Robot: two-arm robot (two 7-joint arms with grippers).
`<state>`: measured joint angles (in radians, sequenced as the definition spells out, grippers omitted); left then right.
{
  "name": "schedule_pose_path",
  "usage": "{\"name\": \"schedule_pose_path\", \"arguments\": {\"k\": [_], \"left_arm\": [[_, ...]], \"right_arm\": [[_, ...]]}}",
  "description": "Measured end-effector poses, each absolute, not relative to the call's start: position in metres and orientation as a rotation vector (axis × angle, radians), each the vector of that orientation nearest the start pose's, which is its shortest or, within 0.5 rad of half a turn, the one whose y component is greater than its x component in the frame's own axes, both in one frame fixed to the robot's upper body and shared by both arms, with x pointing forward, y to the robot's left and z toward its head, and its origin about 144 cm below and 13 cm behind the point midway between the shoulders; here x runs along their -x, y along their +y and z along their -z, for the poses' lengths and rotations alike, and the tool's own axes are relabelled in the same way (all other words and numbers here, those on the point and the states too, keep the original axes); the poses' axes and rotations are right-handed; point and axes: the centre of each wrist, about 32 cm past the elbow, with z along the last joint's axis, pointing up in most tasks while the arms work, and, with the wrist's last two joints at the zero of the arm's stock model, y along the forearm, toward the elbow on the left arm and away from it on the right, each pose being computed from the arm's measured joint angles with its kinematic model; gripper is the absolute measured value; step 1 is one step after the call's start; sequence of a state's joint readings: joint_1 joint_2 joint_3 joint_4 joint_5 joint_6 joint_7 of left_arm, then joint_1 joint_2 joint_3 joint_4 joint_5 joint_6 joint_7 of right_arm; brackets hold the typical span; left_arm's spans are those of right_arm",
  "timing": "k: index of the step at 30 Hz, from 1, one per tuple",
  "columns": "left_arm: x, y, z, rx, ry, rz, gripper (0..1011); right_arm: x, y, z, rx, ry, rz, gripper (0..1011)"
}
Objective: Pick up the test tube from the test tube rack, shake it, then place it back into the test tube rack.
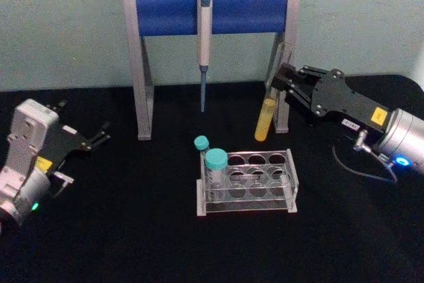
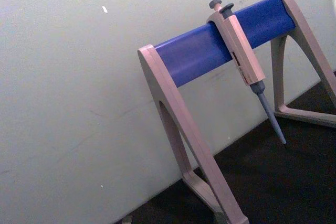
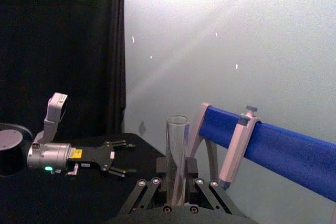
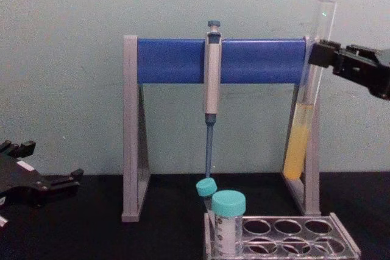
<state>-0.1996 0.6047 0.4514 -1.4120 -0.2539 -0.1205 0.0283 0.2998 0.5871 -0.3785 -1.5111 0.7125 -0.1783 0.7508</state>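
Note:
The test tube (image 1: 268,111) is a long clear glass tube with yellow liquid in its lower part, held in the air behind and above the test tube rack (image 1: 246,181). My right gripper (image 1: 283,79) is shut on its upper part. The chest view shows the test tube (image 4: 303,120) slightly tilted, clamped by the right gripper (image 4: 318,53) high up, well above the test tube rack (image 4: 286,237). In the right wrist view the test tube's (image 3: 177,145) open rim rises between the fingers. My left gripper (image 1: 99,136) rests open at the table's left, holding nothing.
A grey-and-blue pipette stand (image 1: 211,12) with a hanging pipette (image 1: 204,51) stands at the back, just behind the held tube. Two teal-capped vials (image 1: 215,167) sit in the rack's left holes. The black table (image 1: 132,230) ends at a pale wall.

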Motion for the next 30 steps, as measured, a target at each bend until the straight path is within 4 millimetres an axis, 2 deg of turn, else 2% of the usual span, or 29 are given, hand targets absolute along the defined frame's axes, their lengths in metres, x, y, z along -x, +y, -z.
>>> {"name": "schedule_pose_path", "arguments": {"k": [16, 30], "left_arm": [[-0.489, 0.31, -1.14, -0.304, -0.285, -1.248, 1001], [-0.489, 0.31, -1.14, -0.304, -0.285, -1.248, 1001]], "right_arm": [[-0.523, -0.3, -1.193, -0.108, -0.126, 0.566, 211], [-0.527, -0.296, -1.182, -0.068, -0.112, 0.57, 211]]}}
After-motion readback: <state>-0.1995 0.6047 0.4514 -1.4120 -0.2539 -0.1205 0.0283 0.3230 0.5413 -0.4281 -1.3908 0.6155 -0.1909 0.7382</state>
